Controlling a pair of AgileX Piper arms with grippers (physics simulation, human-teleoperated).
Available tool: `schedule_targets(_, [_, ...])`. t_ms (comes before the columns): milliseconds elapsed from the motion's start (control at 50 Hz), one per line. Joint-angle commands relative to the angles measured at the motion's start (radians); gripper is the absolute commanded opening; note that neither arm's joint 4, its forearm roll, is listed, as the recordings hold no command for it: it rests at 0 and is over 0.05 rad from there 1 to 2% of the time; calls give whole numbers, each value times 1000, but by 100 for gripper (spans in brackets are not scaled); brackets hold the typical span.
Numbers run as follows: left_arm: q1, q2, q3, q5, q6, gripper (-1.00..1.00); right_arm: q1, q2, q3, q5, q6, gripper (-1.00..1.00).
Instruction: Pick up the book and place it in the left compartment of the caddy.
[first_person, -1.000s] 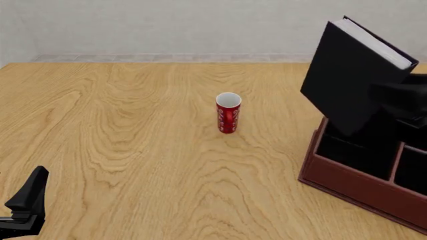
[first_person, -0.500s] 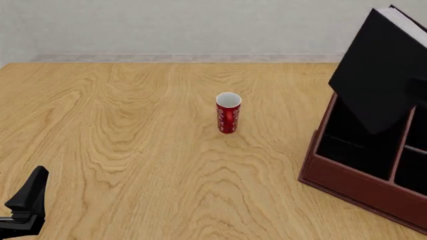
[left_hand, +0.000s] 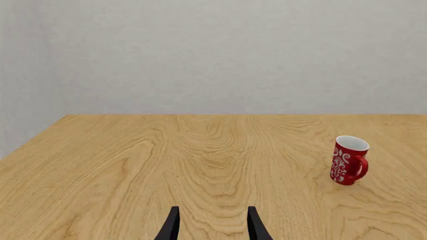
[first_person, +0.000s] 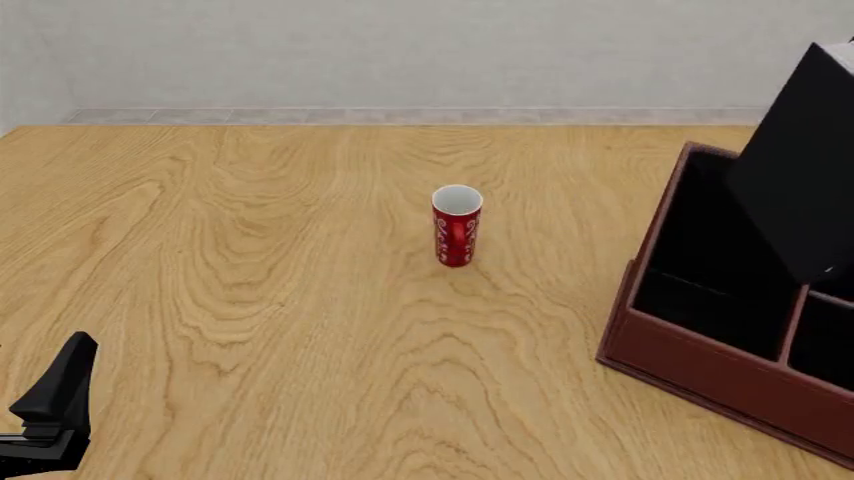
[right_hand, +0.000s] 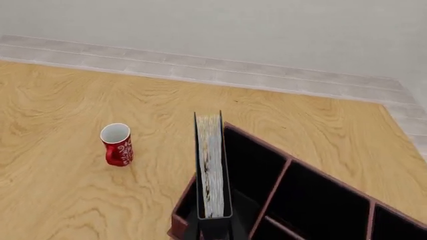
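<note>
The book (first_person: 807, 165) hangs in the air, tilted, right at the edge of the front view, its lower corner poised above the caddy (first_person: 694, 368). The caddy sits at the table's (first_person: 267, 280) near right, a dark reddish-brown box with black bays. From the front the book's black cover hides part of the left compartment (first_person: 707, 270), the wide bay nearest the red mug (first_person: 455, 226).

Over to the right wrist view: the book (right_hand: 211, 170) is seen edge-on, white pages facing the camera, spine end down between the right gripper (right_hand: 215, 231) fingers. Those fingers are only just visible at the frame's edge, pressed against both covers, so the pincer is clamped on the book. From here the book hangs over the caddy's (right_hand: 320, 200) mug-side wall, lined up with the left compartment (right_hand: 250, 170). Whether its lower edge has already dipped below the rim is hard to judge, since the book blocks that spot in both views.

The red mug (right_hand: 117, 144) stands upright on the wood, well apart from the caddy, on the caddy's left.

The left gripper (first_person: 51, 405) rests low over the table, far from the caddy on the mug's other side. In its own wrist view the left gripper (left_hand: 212, 225) shows two black fingers parted with bare wood between them, holding nothing, with the red mug (left_hand: 348, 160) ahead of it and off to one side.
</note>
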Motion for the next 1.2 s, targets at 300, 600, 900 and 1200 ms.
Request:
schedule_targets(300, [0,0,0,0,0,100,-179,-3,33,-37,3,-100])
schedule_targets(600, [0,0,0,0,0,100,-158,60,73,-116,30,-100])
schedule_targets(900, [0,0,0,0,0,100,-138,129,118,-206,67,-100])
schedule_targets(1200, [0,0,0,0,0,100,-124,157,166,-276,72,-100])
